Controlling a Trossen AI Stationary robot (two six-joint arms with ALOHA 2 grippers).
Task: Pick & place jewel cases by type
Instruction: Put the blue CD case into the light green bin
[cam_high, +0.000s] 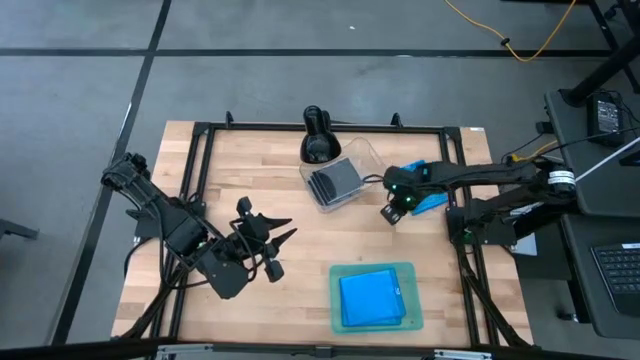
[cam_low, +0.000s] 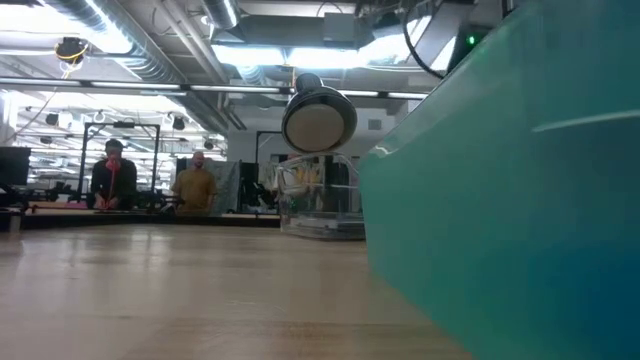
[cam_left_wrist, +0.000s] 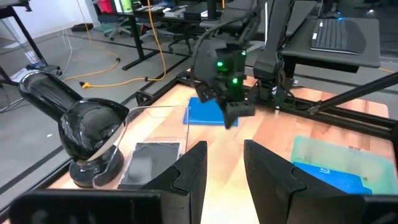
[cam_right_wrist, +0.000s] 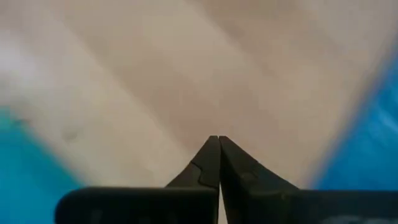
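One bright blue jewel case (cam_high: 432, 201) lies flat on the wood near the table's right edge, also seen as blue case (cam_left_wrist: 204, 112). My right gripper (cam_high: 392, 212) hangs just left of it, fingers shut and pointing down at bare wood (cam_right_wrist: 214, 138). More blue cases (cam_high: 370, 298) lie stacked in the teal tray (cam_high: 337, 318). Black-and-clear disc cases (cam_high: 334, 179) lie in the clear tub (cam_high: 362, 152). My left gripper (cam_high: 275, 240) hovers open over the table's left middle, empty (cam_left_wrist: 224, 155).
A black rounded device (cam_high: 317, 134) stands at the far edge beside the tub. The teal tray's wall (cam_low: 500, 200) fills the right of the low view. A black frame (cam_high: 200, 150) borders the table. Bare wood lies between the two grippers. People sit far behind.
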